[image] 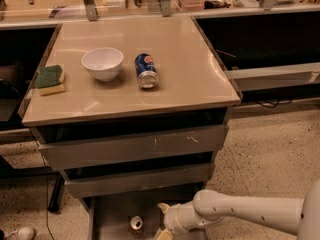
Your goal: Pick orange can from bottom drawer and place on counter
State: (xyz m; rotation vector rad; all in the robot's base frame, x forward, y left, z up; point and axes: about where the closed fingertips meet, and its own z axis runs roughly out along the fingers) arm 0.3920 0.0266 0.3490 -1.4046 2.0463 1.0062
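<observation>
While the hand (162,221) hovers low over the bottom drawer (112,214), its fingers (163,208) are spread wide.
Just beside it stands the orange can (136,224); I'd centre the can between them before closing.

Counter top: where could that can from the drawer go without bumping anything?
On the counter, the whole right half, from the blue can to the right edge, is bare; so is the front strip. The left is crowded: sponge, white bowl. The gripper is down in the bottom drawer, open beside the orange can.
</observation>
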